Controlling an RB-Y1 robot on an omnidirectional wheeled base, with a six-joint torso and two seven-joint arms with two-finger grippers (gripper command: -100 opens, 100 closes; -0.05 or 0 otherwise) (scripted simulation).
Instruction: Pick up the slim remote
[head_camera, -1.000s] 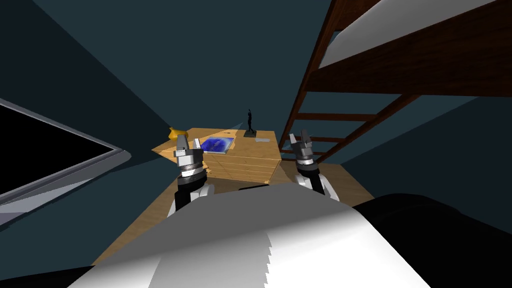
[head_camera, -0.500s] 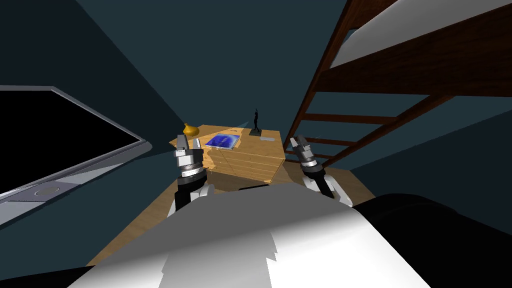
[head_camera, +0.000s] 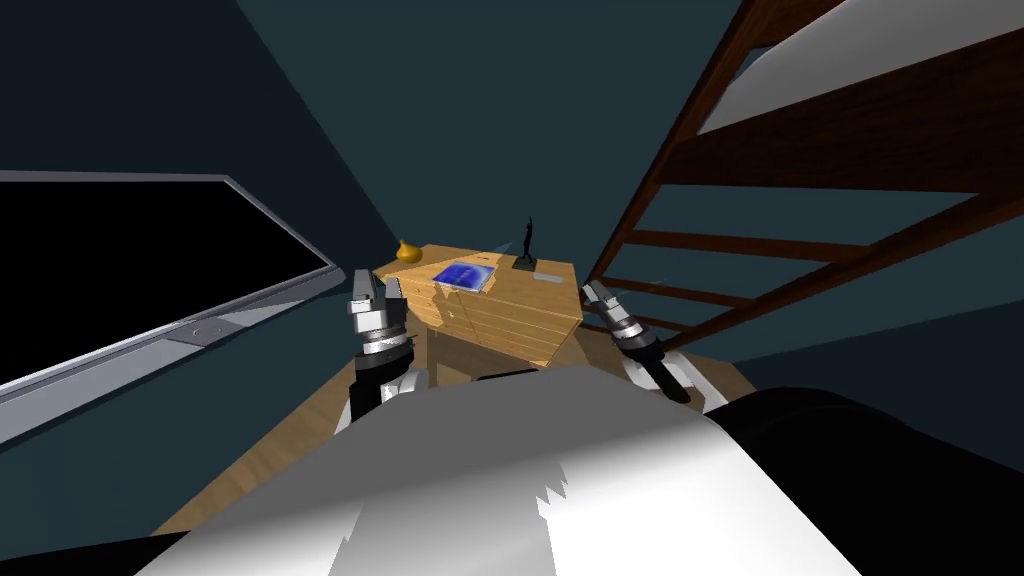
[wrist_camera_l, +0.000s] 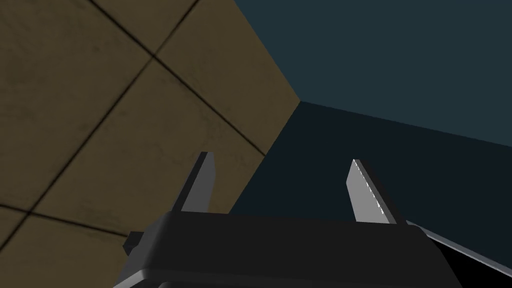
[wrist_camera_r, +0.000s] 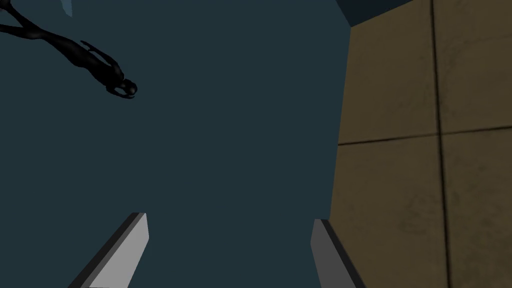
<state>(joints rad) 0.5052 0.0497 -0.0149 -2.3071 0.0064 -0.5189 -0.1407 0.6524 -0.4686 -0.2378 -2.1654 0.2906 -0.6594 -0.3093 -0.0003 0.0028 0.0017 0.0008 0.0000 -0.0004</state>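
- Slim remote (head_camera: 546, 276): a small grey flat piece at the right end of the bench (head_camera: 500, 315) top, just beside the black statuette (head_camera: 527, 242). Its long axis seemingly runs left to right; too small to confirm.
- Right hand (head_camera: 590, 291): the nearer one. The remote lies farther off and slightly left. Fingers spread wide, holding nothing.
- Left hand (head_camera: 377, 283): by the bench's left side, likewise spread and empty.

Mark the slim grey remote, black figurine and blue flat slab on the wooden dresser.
Slim grey remote (head_camera: 545, 277): head view, middle of its top.
Black standing figurine (head_camera: 527, 241): head view, its torso.
Blue flat rectangular slab (head_camera: 465, 275): head view, centre of its face.
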